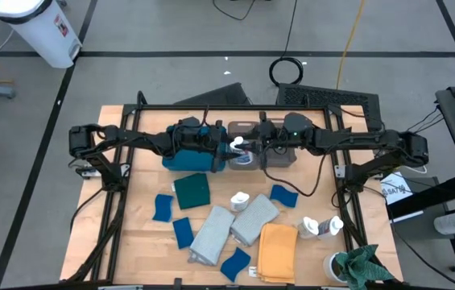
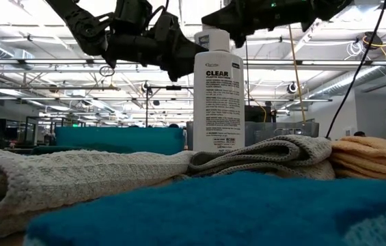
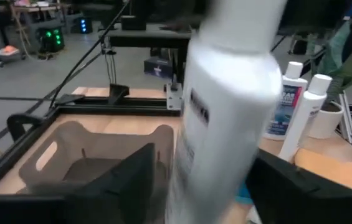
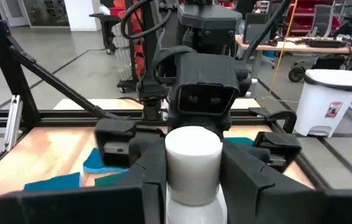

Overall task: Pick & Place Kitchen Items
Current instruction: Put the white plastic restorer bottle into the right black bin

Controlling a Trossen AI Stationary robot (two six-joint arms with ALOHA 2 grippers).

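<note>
1. Both hands met above the far middle of the wooden tabletop (image 1: 142, 242), over a grey-brown rectangular bin (image 3: 70, 163) and a teal bin (image 1: 180, 163).
2. Right hand (image 4: 191, 168) was clenched around the cap end of a small white plastic bottle with a printed label (image 1: 237, 145), its fingers (image 4: 144, 171) pressing both sides.
3. Left hand (image 3: 191, 180) flanked the same bottle's body with fingers spread; whether they touched it I could not tell.
4. Folded pale grey cloths (image 1: 231, 225) and a mustard yellow cloth (image 1: 277, 251) lay near the front.
5. Small blue rectangular sponges (image 1: 163, 207) lay scattered around them.
6. Two more white bottles (image 1: 322, 227) stood near the right edge.
</note>
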